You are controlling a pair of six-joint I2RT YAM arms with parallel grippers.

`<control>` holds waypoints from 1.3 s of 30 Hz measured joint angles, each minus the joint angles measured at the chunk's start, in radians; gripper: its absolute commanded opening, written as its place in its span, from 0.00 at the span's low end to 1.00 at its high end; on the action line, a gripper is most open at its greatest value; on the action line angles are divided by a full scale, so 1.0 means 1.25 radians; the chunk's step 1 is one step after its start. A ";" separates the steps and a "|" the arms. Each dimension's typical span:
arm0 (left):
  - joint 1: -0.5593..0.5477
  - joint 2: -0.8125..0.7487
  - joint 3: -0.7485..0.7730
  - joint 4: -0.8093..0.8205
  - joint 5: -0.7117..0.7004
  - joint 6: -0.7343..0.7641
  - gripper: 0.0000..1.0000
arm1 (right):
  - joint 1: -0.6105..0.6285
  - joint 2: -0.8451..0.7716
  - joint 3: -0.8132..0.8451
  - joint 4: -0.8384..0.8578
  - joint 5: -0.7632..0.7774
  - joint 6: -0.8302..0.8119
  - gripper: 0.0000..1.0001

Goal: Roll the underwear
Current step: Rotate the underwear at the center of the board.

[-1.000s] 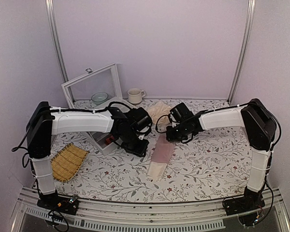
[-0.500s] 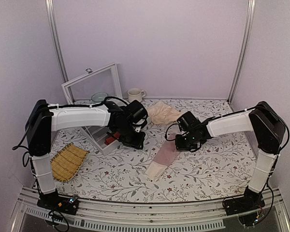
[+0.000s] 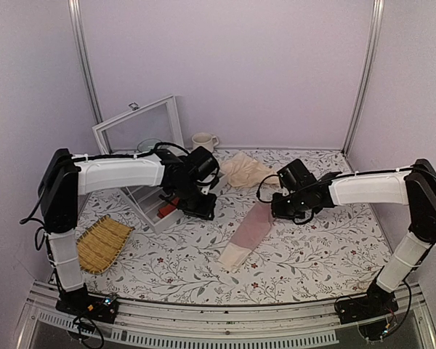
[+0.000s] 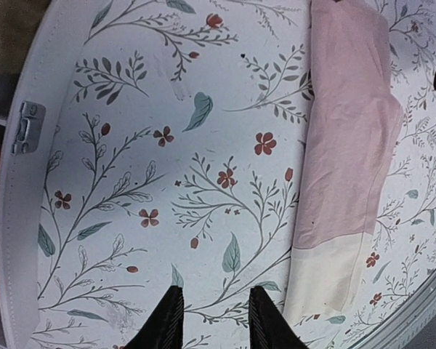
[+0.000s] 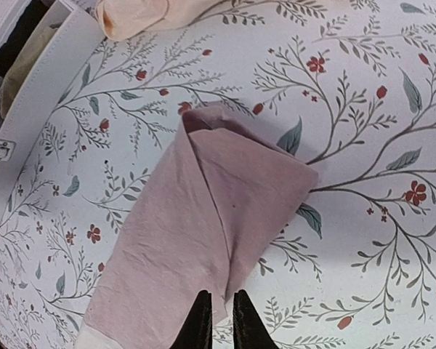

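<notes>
1. The underwear (image 3: 247, 233) lies flat on the floral table (image 3: 327, 254), folded into a narrow strip in the middle ground between the two arms.
2. Long axis: diagonal in the top view. The pink folded end points far-right and the cream waistband (image 4: 327, 280) end points near-left, toward the bases.
3. The right gripper (image 5: 219, 323) hangs directly over the pink part. The folded far end (image 5: 240, 174) is just ahead of its fingertips. The fingers are drawn in to a sliver of a gap, with no cloth seen pinched.
4. The left gripper (image 4: 214, 323) stands off to the strip's left side, apart from it. Its fingers are spread with only bare tabletop between them.
5. Judgement: the right arm is nearer. A roll should run down the long axis, from the pink far end toward the waistband.
6. The pale beige cloth (image 3: 243, 171) lies farther back, clear of the strip.
</notes>
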 measured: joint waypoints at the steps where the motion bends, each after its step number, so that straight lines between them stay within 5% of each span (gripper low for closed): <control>1: 0.001 0.000 0.000 -0.001 0.000 0.002 0.31 | 0.000 0.000 -0.009 -0.005 0.003 0.007 0.10; 23: 0.049 -0.013 -0.001 -0.003 -0.004 -0.002 0.39 | -0.036 0.118 -0.018 0.035 -0.017 0.041 0.10; 39: 0.073 -0.077 -0.031 0.002 -0.003 -0.030 0.40 | -0.053 0.319 0.235 0.077 -0.080 -0.059 0.10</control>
